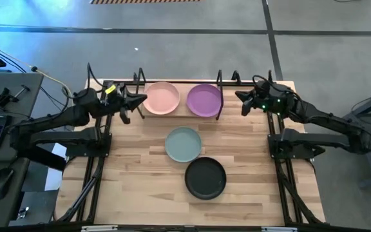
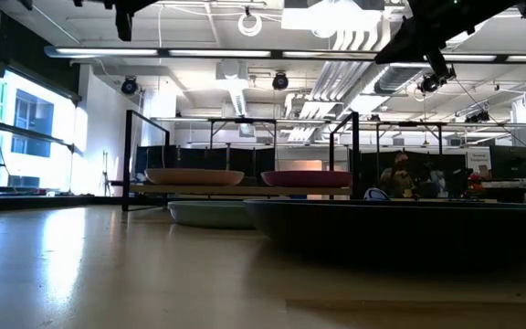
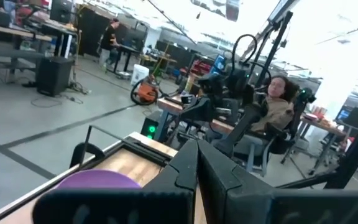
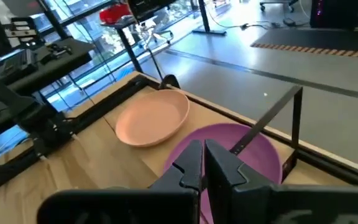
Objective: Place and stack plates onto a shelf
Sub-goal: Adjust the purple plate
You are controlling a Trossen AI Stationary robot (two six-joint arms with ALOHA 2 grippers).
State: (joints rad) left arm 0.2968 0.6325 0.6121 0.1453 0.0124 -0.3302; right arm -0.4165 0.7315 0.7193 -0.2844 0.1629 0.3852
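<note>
We log both closed, empty hands flanking the shelf (image 1: 181,115): left hand (image 1: 142,100) beside pink plate (image 1: 161,98), right hand (image 1: 242,102) beside purple plate (image 1: 204,100); blue-green plate (image 1: 183,144) and black plate (image 1: 205,178) lie on the worktop (image 1: 134,174).

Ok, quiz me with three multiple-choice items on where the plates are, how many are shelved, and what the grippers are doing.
1. Where is the black plate?
A. on the shelf
B. on the table, nearest the front edge
C. in the left gripper

2. How many plates sit on the shelf?
A. one
B. two
C. four

3. What do the left gripper and right gripper hold?
A. nothing, fingers shut
B. a plate each
C. the shelf frame

Answers: 1 B, it lies below the blue-green plate in the high view. 2 B, the pink plate and purple plate. 3 A, both wrist views show closed, empty fingers.
</note>
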